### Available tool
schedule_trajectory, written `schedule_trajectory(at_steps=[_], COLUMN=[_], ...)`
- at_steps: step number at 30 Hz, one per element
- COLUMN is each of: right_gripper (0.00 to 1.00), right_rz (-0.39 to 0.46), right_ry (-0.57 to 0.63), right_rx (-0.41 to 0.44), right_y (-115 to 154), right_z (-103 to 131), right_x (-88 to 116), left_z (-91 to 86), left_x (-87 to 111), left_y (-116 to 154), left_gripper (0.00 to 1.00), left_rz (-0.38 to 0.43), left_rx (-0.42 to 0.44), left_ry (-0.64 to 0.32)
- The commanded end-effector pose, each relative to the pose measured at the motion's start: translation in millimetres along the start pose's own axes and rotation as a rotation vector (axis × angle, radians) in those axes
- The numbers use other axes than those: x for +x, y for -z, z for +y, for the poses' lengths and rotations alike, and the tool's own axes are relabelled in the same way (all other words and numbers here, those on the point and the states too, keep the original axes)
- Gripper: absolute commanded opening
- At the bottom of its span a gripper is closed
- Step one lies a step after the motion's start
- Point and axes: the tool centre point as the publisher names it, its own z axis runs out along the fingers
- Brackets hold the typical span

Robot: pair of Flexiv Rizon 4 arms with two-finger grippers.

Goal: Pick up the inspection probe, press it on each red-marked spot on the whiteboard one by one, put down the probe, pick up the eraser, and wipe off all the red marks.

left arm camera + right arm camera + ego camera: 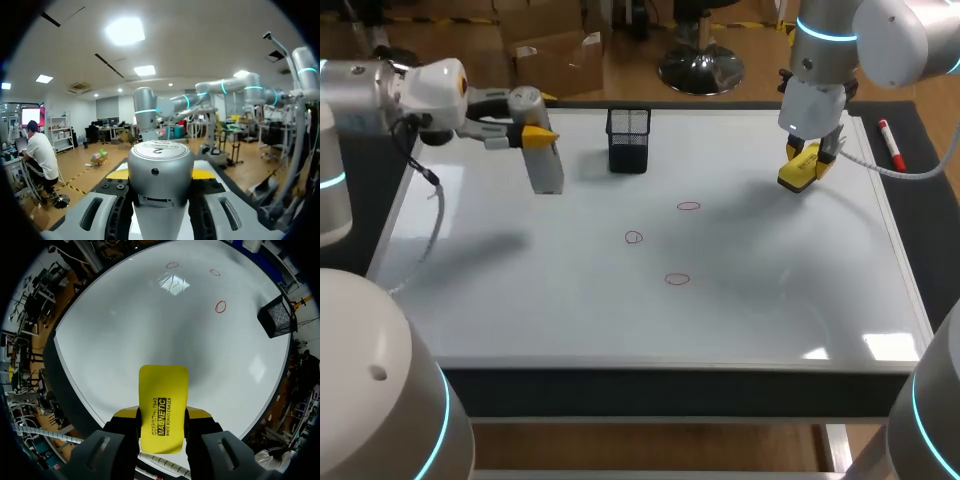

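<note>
The grey cylindrical probe hangs over the far left of the whiteboard, with my left gripper shut on it. In the left wrist view the probe's round end stands between the fingers. My right gripper is shut on the yellow eraser above the board's far right. The eraser sticks out ahead of the right fingers. Three red rings are drawn mid-board, and they show far ahead of the eraser in the right wrist view.
A black mesh pen cup stands at the back of the board, between the two grippers. It also shows in the right wrist view, the cup to the right of the rings. A red marker lies on the dark table right of the board.
</note>
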Motion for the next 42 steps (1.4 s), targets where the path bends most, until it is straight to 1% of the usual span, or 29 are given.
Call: schedule_trajectory(at_steps=[1, 9, 14, 18, 20, 21, 25, 31, 42], right_gripper=[0.0, 0.0, 0.0, 0.0, 0.0, 0.0, 0.0, 0.0, 0.0], right_rz=[0.002, 0.002, 0.002, 0.002, 0.002, 0.002, 0.002, 0.002, 0.002], right_ry=[0.001, 0.001, 0.001, 0.001, 0.001, 0.001, 0.001, 0.001, 0.001], right_rx=[0.003, 0.003, 0.003, 0.003, 0.003, 0.003, 0.003, 0.003, 0.003], right_y=[1.0, 1.0, 1.0, 1.0, 1.0, 1.0, 1.0, 1.0, 1.0], right_z=[-0.5, -0.5, -0.5, -0.5, -0.5, -0.5, -0.5, -0.5, -0.5], right_x=[0.7, 0.7, 0.7, 0.7, 0.7, 0.7, 0.7, 0.7, 0.7], left_z=[2.1, 12.8, 20.3, 25.1, 29.5, 31.4, 40.7, 52.2, 64.8], left_x=[10.6, 28.2, 33.1, 36.8, 38.4, 39.1, 36.4, 30.7, 19.8], left_y=[-17.6, -49.0, -67.6, -77.7, -82.6, -85.2, -94.8, -102.2, -123.0], left_gripper=[0.0, 0.0, 0.0, 0.0, 0.0, 0.0, 0.0, 0.0, 0.0], left_rz=[-0.011, 0.019, 0.032, 0.032, 0.031, 0.03, 0.031, 0.019, 0.015], left_rx=[0.0, -0.027, -0.028, -0.03, -0.008, -0.011, -0.014, -0.005, -0.009], left_ry=[0.019, 0.022, 0.036, 0.025, 0.037, 0.033, 0.041, 0.044, 0.048])
